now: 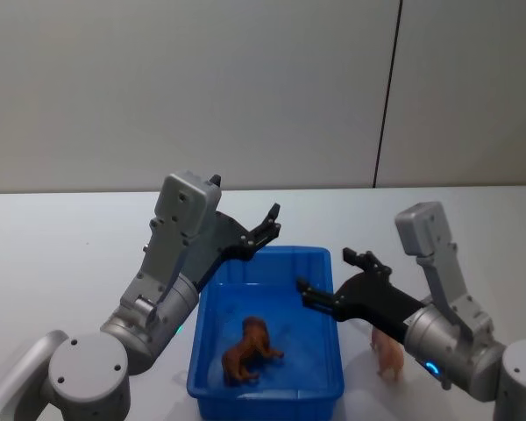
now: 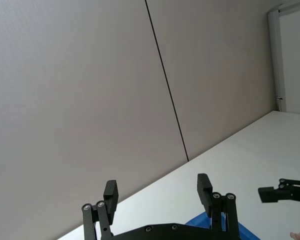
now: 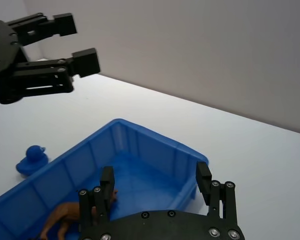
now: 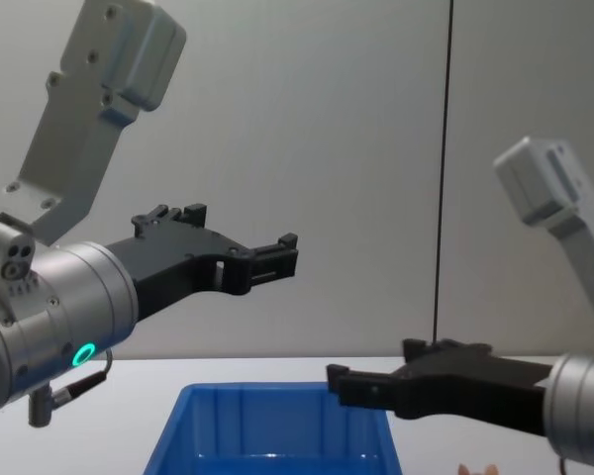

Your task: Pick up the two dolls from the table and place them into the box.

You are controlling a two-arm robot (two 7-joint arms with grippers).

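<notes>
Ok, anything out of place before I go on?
One stray: a small blue duck sits on the table just outside the box, apart from its wall. Otherwise nothing odd: the lion is in the box, the pig on the table beside it. Left gripper and right gripper hang open above the box.

Surface: plain white tabletop [image 1: 61, 237] | middle: bright blue plastic bin [image 1: 272, 396] standing flat on it | right of the bin: pale pink pig [image 1: 388, 353], on its feet, near the wall but apart | outside the bin's left long wall: small blue duck toy [image 3: 31, 160], near, not touching
</notes>
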